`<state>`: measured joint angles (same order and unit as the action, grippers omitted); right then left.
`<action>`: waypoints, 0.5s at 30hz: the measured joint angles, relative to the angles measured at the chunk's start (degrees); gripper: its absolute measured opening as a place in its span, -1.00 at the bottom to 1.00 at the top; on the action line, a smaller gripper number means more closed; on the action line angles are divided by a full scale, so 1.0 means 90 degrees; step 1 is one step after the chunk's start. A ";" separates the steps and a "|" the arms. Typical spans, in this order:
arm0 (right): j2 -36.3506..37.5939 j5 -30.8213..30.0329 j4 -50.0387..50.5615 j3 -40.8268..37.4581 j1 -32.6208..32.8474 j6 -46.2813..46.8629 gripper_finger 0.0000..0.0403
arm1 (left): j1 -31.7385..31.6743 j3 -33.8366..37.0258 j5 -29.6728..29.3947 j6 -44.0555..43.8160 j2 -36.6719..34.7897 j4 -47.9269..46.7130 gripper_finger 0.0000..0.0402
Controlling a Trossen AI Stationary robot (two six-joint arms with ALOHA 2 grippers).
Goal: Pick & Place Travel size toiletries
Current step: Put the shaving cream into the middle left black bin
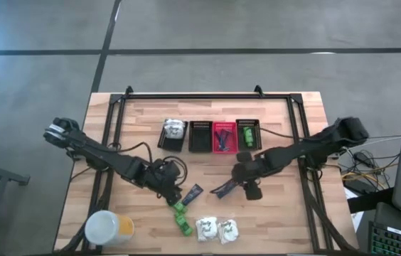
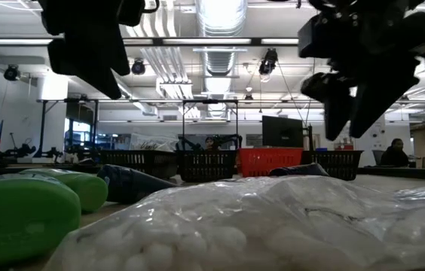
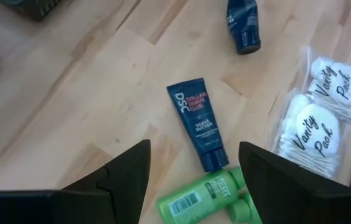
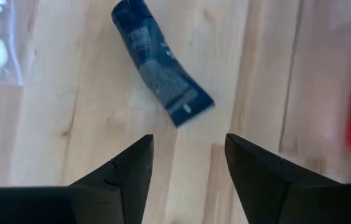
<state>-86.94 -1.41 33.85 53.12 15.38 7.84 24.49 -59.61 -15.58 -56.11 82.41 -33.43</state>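
Two dark squeeze tubes lie flat on the wood, one (image 3: 197, 124) under my left gripper (image 3: 194, 180), the other (image 4: 160, 68) ahead of my right gripper (image 4: 188, 162). Both grippers hang open above the table, left (image 1: 169, 186) and right (image 1: 247, 183), and hold nothing. Two green bottles (image 1: 179, 208) (image 1: 184, 225) and two white packets (image 1: 206, 229) (image 1: 227, 230) lie near the front edge. Of the baskets at the back, one (image 1: 173, 134) has a white packet in it and one (image 1: 247, 132) a green bottle.
An empty black basket (image 1: 200, 135) and a red one (image 1: 223, 136) stand between the other two. A round yellow container with a white lid (image 1: 108, 229) stands at the front left corner. A black frame (image 1: 207, 95) runs along the table's far edge and sides.
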 joint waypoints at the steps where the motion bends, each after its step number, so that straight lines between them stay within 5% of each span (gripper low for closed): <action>1: -0.0159 -0.0002 0.0015 0.0103 -0.0004 -0.0144 0.00 | 0.0046 0.0000 -0.0035 -0.0091 0.0000 -0.0002 0.23; 15: -0.1517 0.0504 0.0016 0.0815 -0.0375 -0.1577 0.18 | 0.0411 0.0116 -0.0549 -0.0438 0.0029 0.0001 0.23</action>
<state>-100.59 3.12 34.00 60.46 12.00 -6.35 28.18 -58.57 -20.52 -60.06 82.67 -33.42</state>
